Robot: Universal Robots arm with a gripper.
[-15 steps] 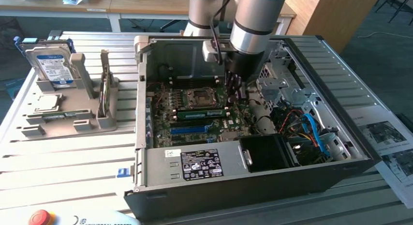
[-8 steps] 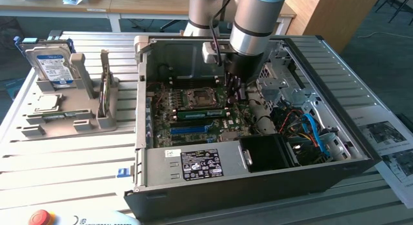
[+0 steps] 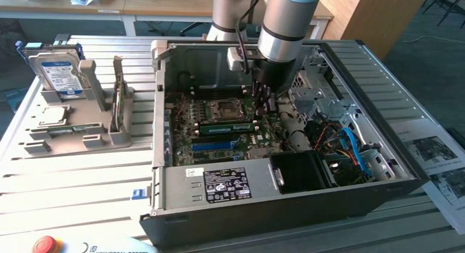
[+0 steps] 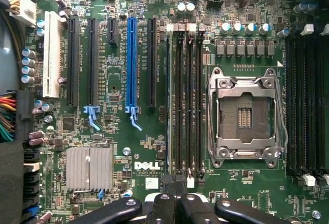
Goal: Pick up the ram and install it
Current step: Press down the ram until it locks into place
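Note:
The ram (image 3: 225, 128) is a green stick standing on edge in a memory slot of the motherboard inside the open computer case (image 3: 291, 212). In the wrist view the ram (image 4: 168, 100) appears edge-on as a thin pale line along the outermost of the black slots (image 4: 187, 100). My gripper (image 3: 263, 100) hangs low inside the case, just above the slots near the stick's end at the exterior view's right. Its black fingers (image 4: 162, 206) are pressed together, so my gripper (image 4: 175, 193) is shut with nothing showing between them.
An empty processor socket (image 4: 244, 113) sits beside the slots, with the power supply (image 3: 218, 185) and cables (image 3: 349, 144) close by. Outside the case, a grey holder (image 3: 73, 136) carries a hard drive (image 3: 58, 71) and a silver processor (image 3: 52, 116). A red button (image 3: 45, 245) sits at the table's front.

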